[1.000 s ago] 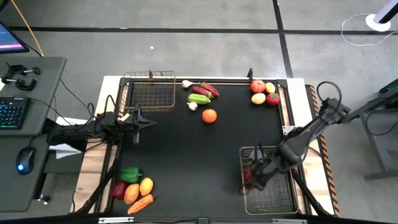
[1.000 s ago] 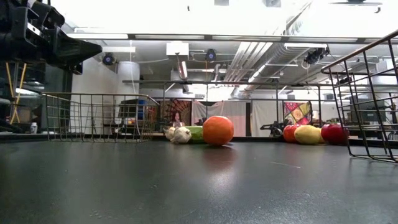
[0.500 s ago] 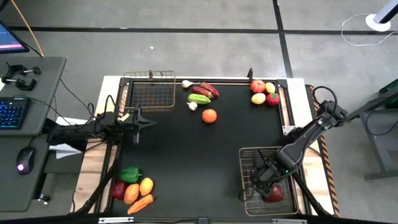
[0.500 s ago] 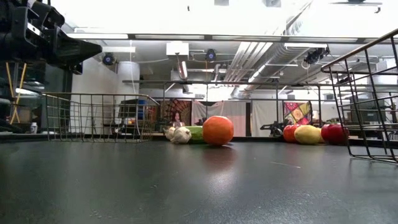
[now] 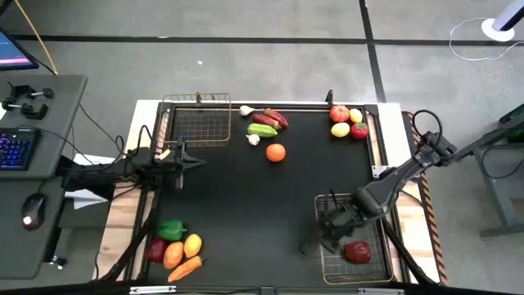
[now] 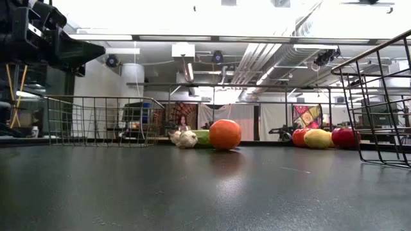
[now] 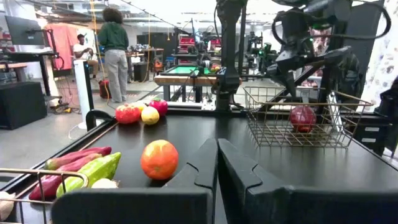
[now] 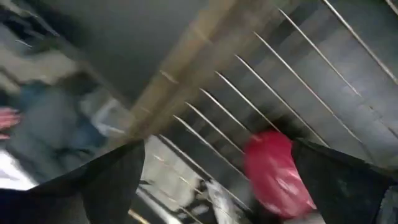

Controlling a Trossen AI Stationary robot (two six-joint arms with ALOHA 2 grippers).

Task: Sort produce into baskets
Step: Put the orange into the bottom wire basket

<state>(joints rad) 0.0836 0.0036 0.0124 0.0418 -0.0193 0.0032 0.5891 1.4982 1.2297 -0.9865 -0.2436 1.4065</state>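
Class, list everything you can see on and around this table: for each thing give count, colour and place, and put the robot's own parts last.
Basket: one, coppery wire, far left corner, nothing seen inside.
Second basket: one, coppery wire, near right corner.
Red piece: one, dark red, inside the second basket.
Orange: one, orange, mid-table.
Far-middle group: two white garlics, a green piece, two dark-red pieces.
Far-right group: two red, two yellow.
Near-left group: green, dark red, orange, yellow, plus a carrot.
Keyboard: one, lit, side desk.
People: two, in the room behind.
Left hand: shut, left table edge.
Right hand: open, over the second basket.
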